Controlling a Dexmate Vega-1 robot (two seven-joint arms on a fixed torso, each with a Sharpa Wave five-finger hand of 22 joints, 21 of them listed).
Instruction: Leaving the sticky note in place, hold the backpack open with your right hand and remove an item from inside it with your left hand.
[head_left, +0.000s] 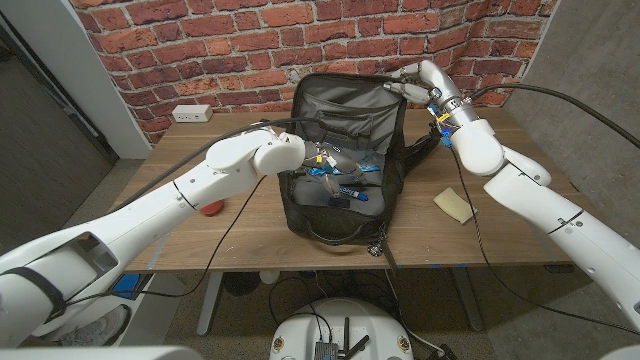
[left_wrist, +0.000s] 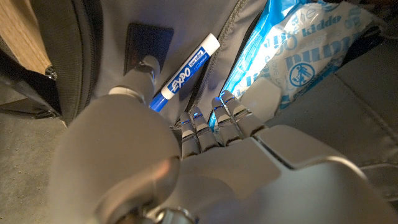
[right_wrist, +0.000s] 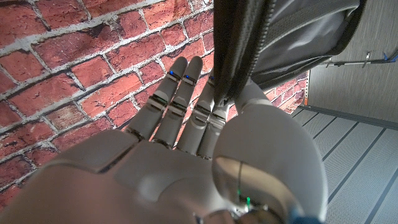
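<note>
The backpack (head_left: 345, 160) is standing open on the table (head_left: 500, 235), its flap edge pinched by the right hand (right_wrist: 205, 118). The left hand (left_wrist: 205, 124) is reaching inside, fingers apart and holding nothing. The marker (left_wrist: 183, 73) is lying just beyond the fingertips (left_wrist: 144, 65), its long axis slanting between thumb and fingers.

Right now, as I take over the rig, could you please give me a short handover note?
Right hand: grips the edge of the backpack's flap, holding the black backpack open against the brick wall side.
Left hand: inside the backpack, fingers at a blue Expo marker and a blue-and-white printed packet; nothing plainly gripped yet.
Sticky note: on the table beside the backpack, untouched.
Done: backpack held open, left hand reached in.
Left: close on an item, probably the marker, and lift it out.
</note>
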